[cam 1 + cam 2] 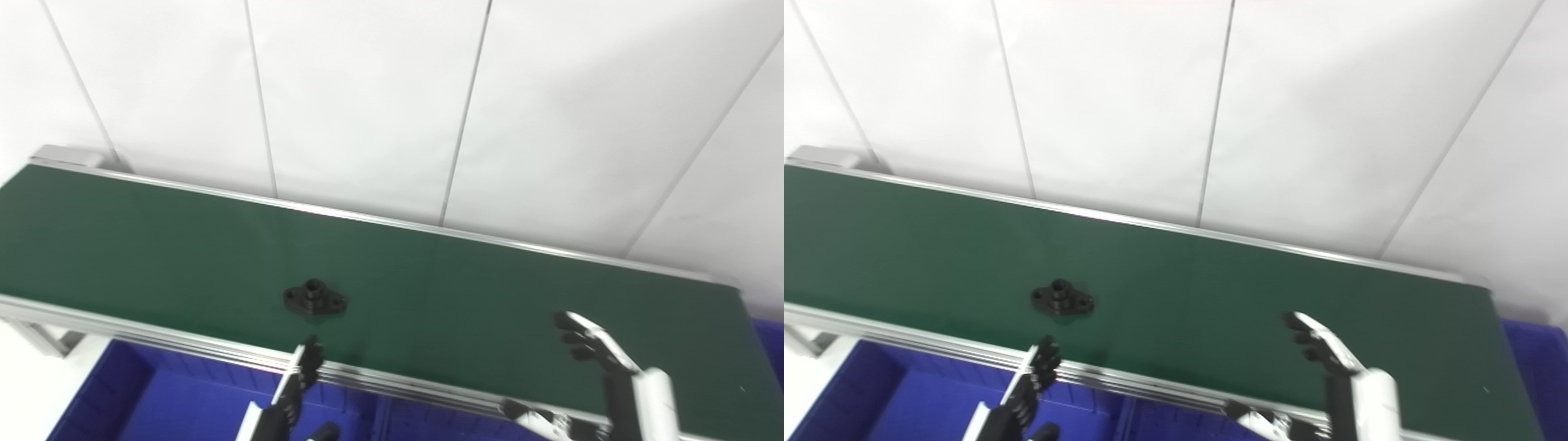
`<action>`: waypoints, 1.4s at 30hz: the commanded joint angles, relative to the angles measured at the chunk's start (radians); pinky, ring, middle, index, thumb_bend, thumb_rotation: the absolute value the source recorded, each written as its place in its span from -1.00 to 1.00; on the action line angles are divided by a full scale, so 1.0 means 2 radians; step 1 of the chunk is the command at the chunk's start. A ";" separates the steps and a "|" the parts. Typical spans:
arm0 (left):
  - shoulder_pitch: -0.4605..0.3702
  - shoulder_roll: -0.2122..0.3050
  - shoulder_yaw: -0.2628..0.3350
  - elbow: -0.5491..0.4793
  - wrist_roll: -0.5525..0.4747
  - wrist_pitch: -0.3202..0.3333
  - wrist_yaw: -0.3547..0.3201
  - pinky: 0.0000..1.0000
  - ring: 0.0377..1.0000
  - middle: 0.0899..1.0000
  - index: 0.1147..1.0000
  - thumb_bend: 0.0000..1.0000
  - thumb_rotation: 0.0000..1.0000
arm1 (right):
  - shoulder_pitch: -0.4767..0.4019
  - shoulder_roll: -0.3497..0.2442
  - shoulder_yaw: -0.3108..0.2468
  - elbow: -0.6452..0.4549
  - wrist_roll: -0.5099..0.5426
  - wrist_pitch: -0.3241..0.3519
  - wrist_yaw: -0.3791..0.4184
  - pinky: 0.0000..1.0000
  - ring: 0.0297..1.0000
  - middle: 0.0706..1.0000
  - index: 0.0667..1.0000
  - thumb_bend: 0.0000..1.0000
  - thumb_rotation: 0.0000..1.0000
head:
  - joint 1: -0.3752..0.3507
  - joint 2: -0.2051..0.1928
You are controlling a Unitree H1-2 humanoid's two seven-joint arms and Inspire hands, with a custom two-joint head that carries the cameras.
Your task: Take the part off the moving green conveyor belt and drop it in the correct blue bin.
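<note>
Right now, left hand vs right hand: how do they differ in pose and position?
The left hand sits at the belt's near rail, just below the black part; the right hand is over the green belt, far from the part. Left fingers point up at the part; right fingers point left. Both are open and hold nothing.

Each robot hand [597, 352] has black fingers [306, 367] and white casing.

You saw both head views look down, tilted, across the long dark green conveyor belt [429, 288] toward the white panelled wall [1176, 104]; the right eye view sat slightly rightward, sharing nearly everything.
</note>
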 commanded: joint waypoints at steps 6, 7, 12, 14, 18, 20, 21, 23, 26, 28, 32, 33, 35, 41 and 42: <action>-0.001 0.002 0.002 -0.017 -0.002 -0.004 -0.004 0.97 0.94 0.99 1.00 0.20 0.65 | -0.079 -0.005 0.023 0.004 -0.084 0.058 0.057 0.15 0.28 0.34 0.49 1.00 0.11 | -0.001 0.008; 0.000 0.002 0.001 -0.018 -0.001 -0.003 -0.004 0.97 0.94 0.98 1.00 0.20 0.65 | -0.089 -0.007 0.025 0.009 -0.089 0.063 0.066 0.16 0.29 0.35 0.50 1.00 0.10 | -0.001 0.008; 0.002 -0.006 -0.005 -0.026 0.007 0.004 -0.001 0.94 0.92 0.97 1.00 0.15 0.61 | -0.129 -0.017 0.038 0.033 -0.099 0.078 0.095 0.21 0.35 0.43 0.54 1.00 -0.08 | 0.018 0.018; 0.004 -0.009 -0.008 -0.029 0.008 0.008 -0.001 0.94 0.92 0.97 1.00 0.15 0.61 | -0.140 -0.020 0.043 0.042 -0.103 0.082 0.101 0.21 0.36 0.43 0.53 1.00 -0.09 | 0.027 0.019; 0.008 -0.015 -0.014 -0.036 0.015 0.017 0.000 0.92 0.91 0.96 1.00 0.19 0.58 | -0.165 -0.023 0.058 0.065 -0.119 0.088 0.107 0.30 0.40 0.45 0.52 1.00 -0.13 | 0.046 0.024; 0.009 -0.018 -0.016 -0.039 0.019 0.019 0.000 0.88 0.89 0.94 1.00 0.20 0.56 | -0.172 -0.025 0.062 0.072 -0.124 0.089 0.106 0.34 0.42 0.45 0.51 1.00 -0.13 | 0.053 0.026; 0.010 -0.020 -0.018 -0.041 0.019 0.020 0.000 0.88 0.89 0.94 1.00 0.20 0.56 | -0.176 -0.026 0.064 0.075 -0.127 0.091 0.108 0.35 0.42 0.45 0.51 1.00 -0.13 | 0.058 0.028; 0.013 -0.023 -0.021 -0.045 0.020 0.024 0.000 0.87 0.88 0.93 1.00 0.22 0.54 | -0.186 -0.026 0.071 0.081 -0.139 0.097 0.117 0.40 0.45 0.46 0.53 1.00 -0.11 | 0.063 0.029; 0.017 -0.026 -0.027 -0.051 0.021 0.030 0.000 0.85 0.87 0.92 1.00 0.26 0.54 | -0.202 -0.026 0.083 0.093 -0.157 0.106 0.123 0.41 0.47 0.46 0.54 1.00 -0.09 | 0.065 0.030; 0.019 -0.027 -0.031 -0.055 0.022 0.032 0.001 0.84 0.87 0.91 0.99 0.25 0.55 | -0.213 -0.023 0.092 0.106 -0.165 0.111 0.123 0.42 0.47 0.45 0.54 1.00 -0.08 | 0.066 0.031; 0.024 -0.030 -0.036 -0.059 0.025 0.031 0.003 0.80 0.84 0.90 0.98 0.24 0.54 | -0.231 -0.020 0.105 0.132 -0.165 0.116 0.121 0.41 0.45 0.44 0.53 1.00 -0.10 | 0.074 0.031; 0.025 -0.031 -0.037 -0.059 0.028 0.031 0.004 0.80 0.84 0.90 0.98 0.24 0.54 | -0.233 -0.020 0.107 0.136 -0.165 0.118 0.121 0.41 0.45 0.44 0.53 1.00 -0.10 | 0.075 0.031; 0.027 -0.033 -0.038 -0.061 0.032 0.031 0.004 0.79 0.83 0.89 0.98 0.25 0.55 | -0.240 -0.016 0.113 0.147 -0.166 0.123 0.122 0.42 0.45 0.43 0.53 1.00 -0.10 | 0.078 0.032; 0.030 -0.036 -0.043 -0.060 0.030 0.027 0.003 0.76 0.82 0.89 0.98 0.25 0.53 | -0.254 -0.008 0.130 0.181 -0.163 0.134 0.106 0.46 0.44 0.43 0.51 1.00 -0.08 | 0.083 0.033; 0.030 -0.037 -0.044 -0.060 0.030 0.026 0.004 0.77 0.82 0.89 0.98 0.25 0.52 | -0.257 -0.006 0.133 0.188 -0.162 0.137 0.106 0.46 0.45 0.43 0.51 1.00 -0.08 | 0.085 0.034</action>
